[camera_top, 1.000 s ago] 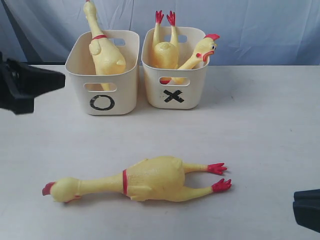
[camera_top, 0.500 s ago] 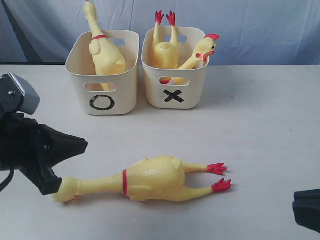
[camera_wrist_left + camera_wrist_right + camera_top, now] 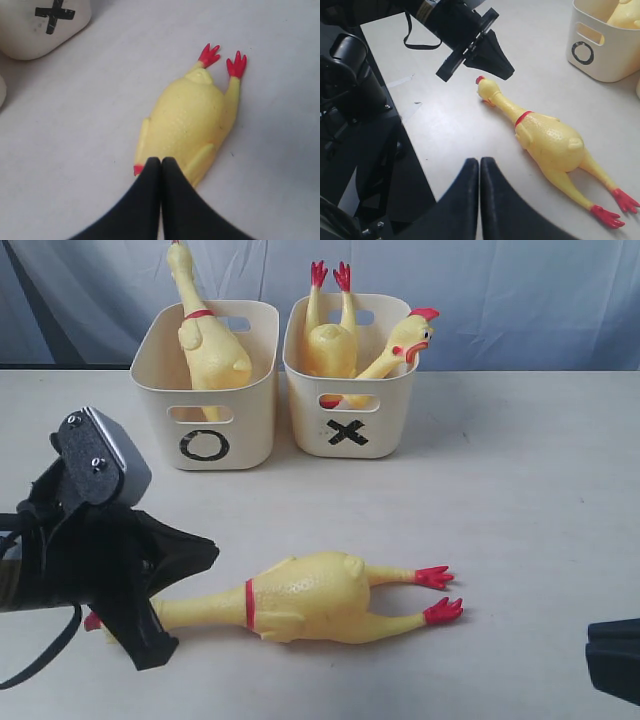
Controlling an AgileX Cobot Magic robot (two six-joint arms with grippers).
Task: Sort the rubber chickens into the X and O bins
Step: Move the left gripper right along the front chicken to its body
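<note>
**One chicken to go, and the left pincer is over its head**

The last chicken (image 3: 310, 595) lies flat on the bench (image 3: 520, 490), in front of both bins. The O bin (image 3: 250, 430) has one chicken (image 3: 210, 350) in it, and the X bin (image 3: 392, 425) has two chickens (image 3: 330, 345). So the step now is picking up the last one. The left pincer (image 3: 161, 162) hangs over its head end, pressed together and holding nothing. I think it must spread, go down around the thin neck, pinch and lift. I cannot tell which bin comes next. The right pincer (image 3: 480, 162) is pressed together too, off to the side.
</note>
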